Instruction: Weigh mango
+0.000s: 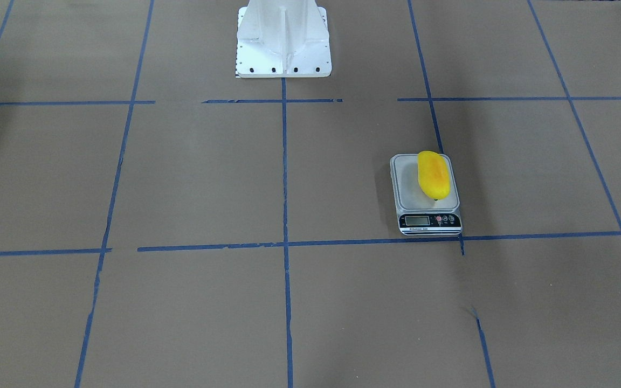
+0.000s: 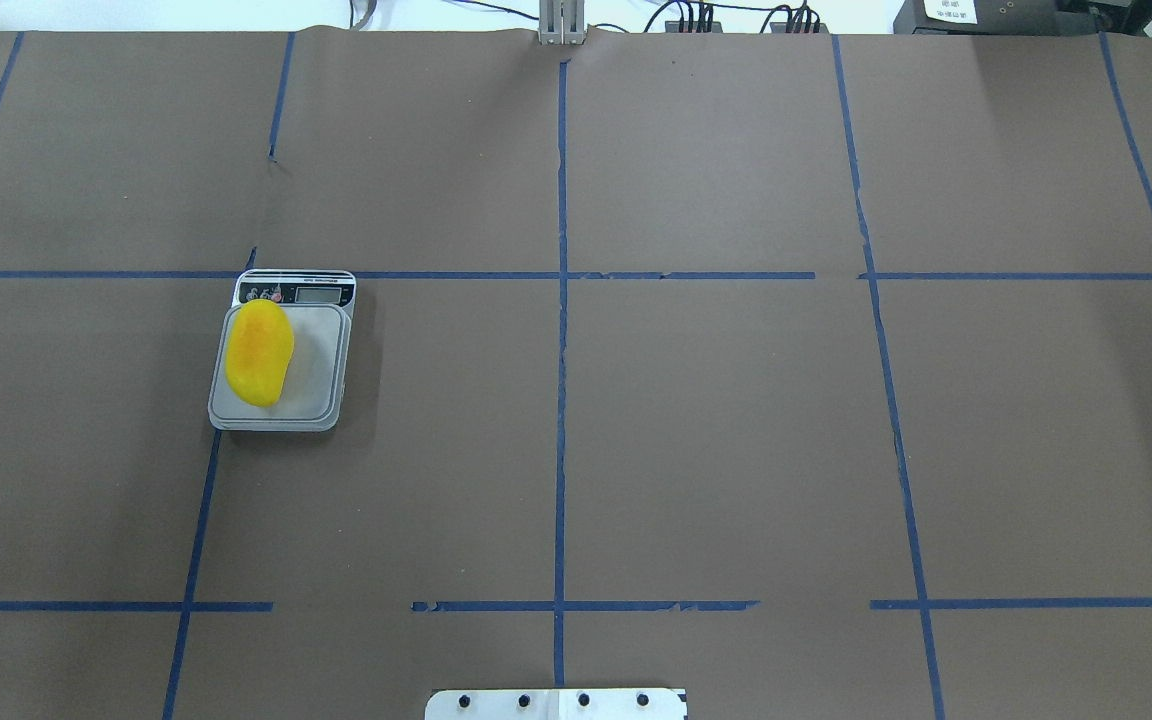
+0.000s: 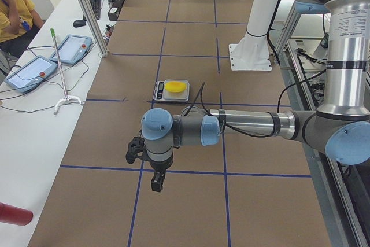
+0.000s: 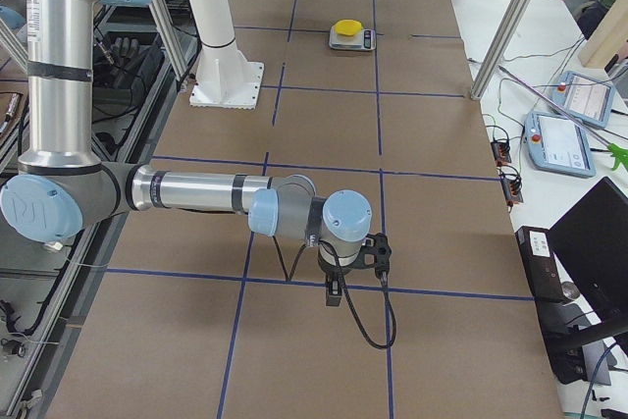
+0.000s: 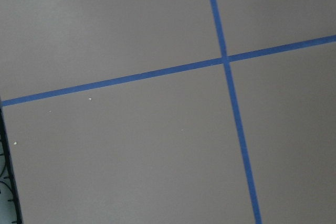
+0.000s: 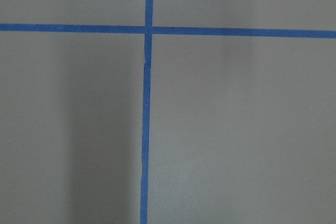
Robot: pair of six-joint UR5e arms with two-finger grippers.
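Observation:
The yellow mango (image 1: 432,175) with an orange blush lies lengthwise on the platform of a small grey digital scale (image 1: 429,221), on the robot's left half of the table. It also shows in the overhead view (image 2: 259,352), on the scale (image 2: 321,370). My left gripper (image 3: 156,183) shows only in the exterior left view, hanging over the table well short of the scale (image 3: 159,91). My right gripper (image 4: 334,293) shows only in the exterior right view, far from the mango (image 4: 346,26). I cannot tell whether either is open or shut. Both wrist views show brown table and blue tape, the left one also the table's edge and cables beyond it.
The white robot pedestal (image 1: 283,40) stands at the table's robot-side edge. Blue tape lines (image 2: 561,400) divide the brown table. Operator tablets (image 3: 29,73) and cables lie on a side bench, with a person (image 3: 11,10) seated there. A monitor (image 4: 589,242) stands at the other end.

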